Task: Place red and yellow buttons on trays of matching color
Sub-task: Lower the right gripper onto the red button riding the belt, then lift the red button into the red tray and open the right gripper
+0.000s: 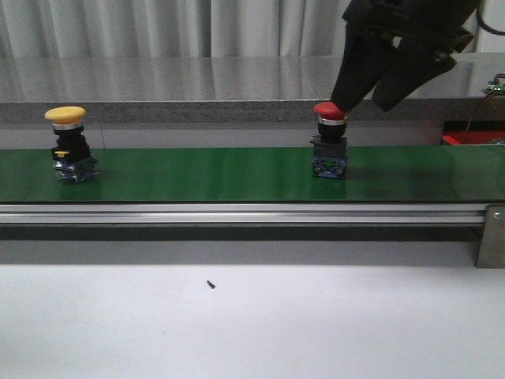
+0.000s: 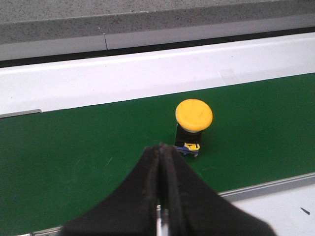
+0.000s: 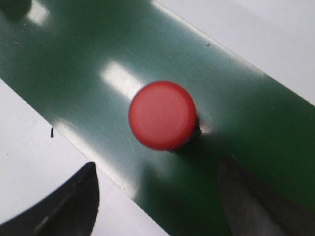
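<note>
Two mushroom-head push buttons stand upright, well apart, on the long green conveyor belt point(image 1: 237, 174): one yellow-capped button point(image 1: 69, 145) toward the left, one red-capped button point(image 1: 329, 140) toward the right. The right gripper point(image 1: 364, 99) hovers over the red cap, jaws spread wide, grasping nothing. The left gripper point(image 2: 162, 196) has its jaws pressed together, empty, near the yellow button.

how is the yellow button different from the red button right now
The yellow button has a yellow cap; the red button has a red one. The yellow button stands at the belt's left end, the red button right of centre. The right gripper, open, hovers at the red button; the shut left gripper is short of the yellow. Both stand upright.
</note>
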Controlling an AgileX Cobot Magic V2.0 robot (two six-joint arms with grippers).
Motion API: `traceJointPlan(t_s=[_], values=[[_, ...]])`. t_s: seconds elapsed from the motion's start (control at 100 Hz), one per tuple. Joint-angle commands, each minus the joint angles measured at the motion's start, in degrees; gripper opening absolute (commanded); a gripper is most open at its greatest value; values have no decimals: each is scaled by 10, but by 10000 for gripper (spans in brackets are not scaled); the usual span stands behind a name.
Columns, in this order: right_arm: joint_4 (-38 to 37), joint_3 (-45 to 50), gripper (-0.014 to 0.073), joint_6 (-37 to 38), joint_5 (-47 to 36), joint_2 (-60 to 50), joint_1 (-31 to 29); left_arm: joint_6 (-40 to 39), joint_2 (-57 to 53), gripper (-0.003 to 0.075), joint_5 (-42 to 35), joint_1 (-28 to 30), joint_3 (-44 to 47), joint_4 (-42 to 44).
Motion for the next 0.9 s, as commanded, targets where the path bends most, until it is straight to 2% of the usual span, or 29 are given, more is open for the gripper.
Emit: traceJointPlan(t_s=[0.0,0.3,0.4,0.52,0.57,0.72,0.89], values=[[-1,-32,516,0,-20,-7,0,0,-12,-19,-30,-3,-16,-17],[-25,-57,503,1,-42,37,0,0,-12,-20,-30,-3,-16,-17],[-25,-57,400,1,-45,38,0,0,-12,-19,-30,-3,-16,-17],[-25,-57,220,1,-37,36,-1,0,-12,-20,-30,-3,-16,-17],[-26,-62,185,1,-25,35,-3,0,-12,-20,-30,-3,-16,-17],[-26,-104,183,20,35,35,-30,0,-12,-20,-31,-3,-16,-17],[-26,-177,183,25,76,35,-110,0,-12,-20,-31,-3,-16,-17]])
